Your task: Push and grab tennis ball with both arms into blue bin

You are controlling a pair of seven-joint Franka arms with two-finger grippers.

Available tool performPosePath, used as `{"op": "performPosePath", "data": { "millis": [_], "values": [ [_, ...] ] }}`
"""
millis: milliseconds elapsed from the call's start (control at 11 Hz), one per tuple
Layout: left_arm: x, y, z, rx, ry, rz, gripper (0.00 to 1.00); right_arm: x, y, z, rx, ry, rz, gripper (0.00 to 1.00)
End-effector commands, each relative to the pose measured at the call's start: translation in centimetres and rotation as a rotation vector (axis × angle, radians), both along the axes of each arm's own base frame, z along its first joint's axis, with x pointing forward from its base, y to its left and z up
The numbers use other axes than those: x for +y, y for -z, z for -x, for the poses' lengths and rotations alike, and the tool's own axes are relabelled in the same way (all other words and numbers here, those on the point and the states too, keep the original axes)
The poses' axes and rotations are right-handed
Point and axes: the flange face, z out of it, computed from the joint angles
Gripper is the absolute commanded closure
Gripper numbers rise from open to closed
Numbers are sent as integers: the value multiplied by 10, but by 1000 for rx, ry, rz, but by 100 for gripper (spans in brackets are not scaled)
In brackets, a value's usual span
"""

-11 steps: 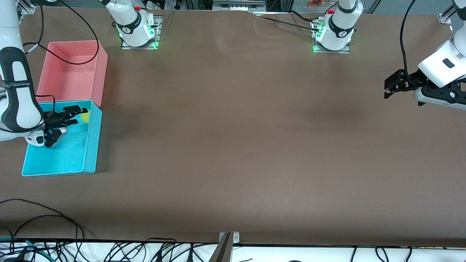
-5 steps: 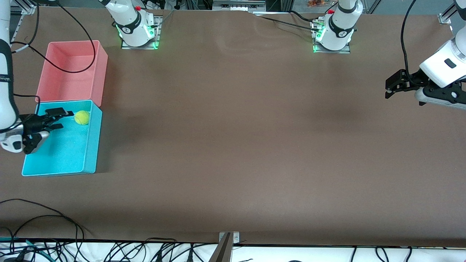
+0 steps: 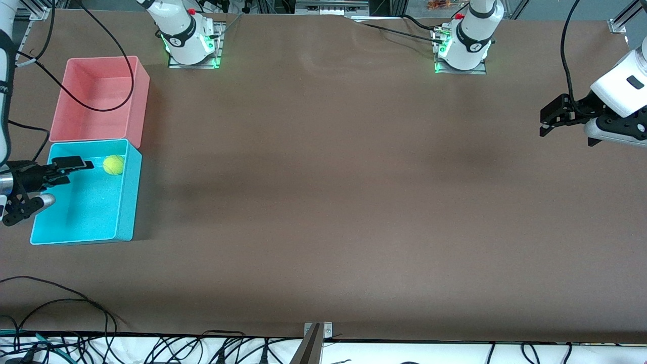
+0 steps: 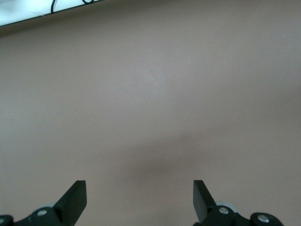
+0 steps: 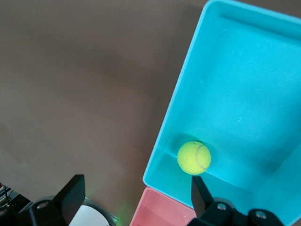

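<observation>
Your tennis ball (image 3: 113, 164) lies on the floor of the blue bin (image 3: 126, 202), in the corner farthest from the front camera and close to the wall the bin shares with the pink bin (image 3: 139, 101). In the right wrist view you see the ball (image 5: 194, 157) resting by itself near that corner of the blue bin (image 5: 174, 113), with nothing touching it, and a strip of the pink bin (image 5: 160, 209) just beside.

Your right gripper (image 3: 53, 174) hangs over the blue bin's edge at the right arm's end of the table, fingers spread wide and holding nothing; the ball sits clear of its fingertips.

The pink bin stands just beside the blue one, farther from the front camera.

Your left gripper (image 3: 551, 117) is up over bare brown table (image 3: 323, 202) at the left arm's end, well apart from both bins. Its fingers (image 4: 75, 201) stand wide apart in the left wrist view, with only tabletop between them and nothing in their grasp.
</observation>
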Motion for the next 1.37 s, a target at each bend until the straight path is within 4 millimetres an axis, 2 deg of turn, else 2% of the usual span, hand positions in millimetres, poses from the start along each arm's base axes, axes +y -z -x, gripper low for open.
{"op": "performPosePath", "data": {
  "millis": [0, 182, 274, 365, 456, 547, 821, 912, 1095, 1186, 1277],
  "values": [
    [9, -2, -4, 10, -22, 6, 0, 47, -40, -13, -27, 55, 135, 0],
    [10, -3, -3, 7, -23, 6, 0, 54, -52, -16, -37, 181, 191, 0],
    [10, -11, -4, -8, -24, 7, 0, 55, -55, -17, -37, 241, 207, 0],
    [9, -13, -4, -13, -21, 7, 0, 43, -60, -15, -35, 289, 223, 0],
    [8, -11, -4, -8, -20, 7, 0, 38, -86, -11, -81, 315, 233, 0],
    [6, -9, -4, 1, -17, 7, 0, 28, -92, -10, -92, 347, 249, 0],
    [8, -16, -1, 3, -20, 8, 0, 47, -115, -13, -135, 431, 286, 0],
    [9, -22, -1, -10, -22, 7, 0, 55, -136, -10, -184, 439, 295, 0],
    [10, -22, -2, -10, -23, 9, 0, 74, -162, 21, -267, 460, 282, 0],
    [9, -22, -2, -10, -22, 9, 0, 92, -164, 41, -332, 489, 268, 0],
    [9, -20, -3, -7, -23, 7, 0, 98, -160, 60, -384, 502, 258, 0]
  ]
}}
